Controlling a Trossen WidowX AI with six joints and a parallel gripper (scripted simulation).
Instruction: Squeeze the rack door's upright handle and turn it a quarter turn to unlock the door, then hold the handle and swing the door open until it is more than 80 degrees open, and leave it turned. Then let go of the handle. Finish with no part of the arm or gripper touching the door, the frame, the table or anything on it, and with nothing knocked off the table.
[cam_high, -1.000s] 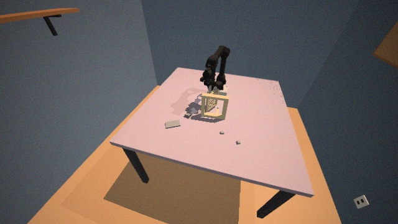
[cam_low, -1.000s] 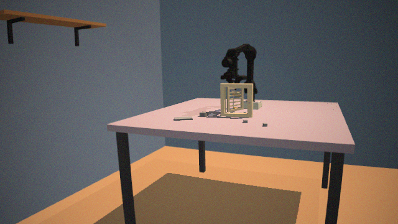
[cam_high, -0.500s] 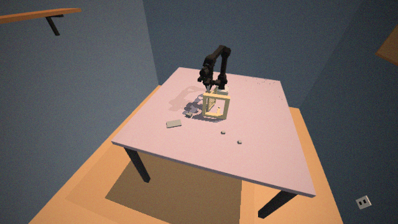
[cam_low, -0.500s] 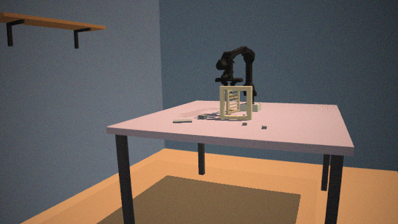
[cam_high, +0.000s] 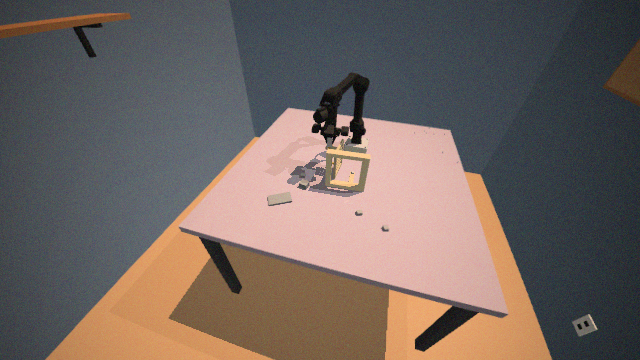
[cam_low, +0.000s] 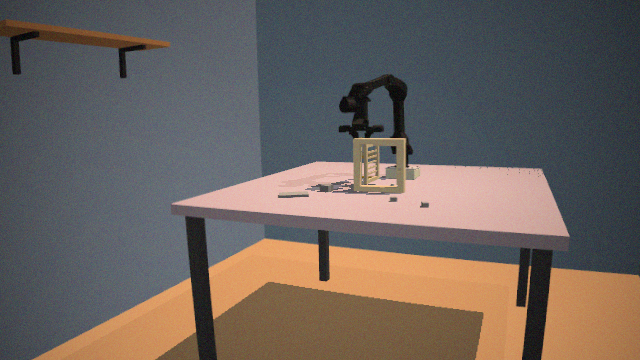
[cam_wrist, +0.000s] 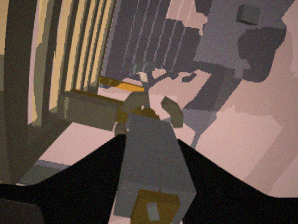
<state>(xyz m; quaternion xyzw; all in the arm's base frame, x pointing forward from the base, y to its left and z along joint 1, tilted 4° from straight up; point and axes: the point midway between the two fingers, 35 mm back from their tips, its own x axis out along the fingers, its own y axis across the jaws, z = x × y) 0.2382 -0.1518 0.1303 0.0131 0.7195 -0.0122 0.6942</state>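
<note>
The pale wooden rack frame stands upright on the table. Its slatted door is swung well out from the frame toward the arm's side and appears narrow in the top and exterior views; the exact angle cannot be told. My gripper points down at the door's free side and is shut on the handle. The brown handle shows only in part between the fingertips in the wrist view; its turn is hard to tell. The frame's top bar hides the fingertips in the exterior view.
A grey block and a flat slab lie left of the frame. Two small blocks lie in front. The arm's pale base is behind the frame.
</note>
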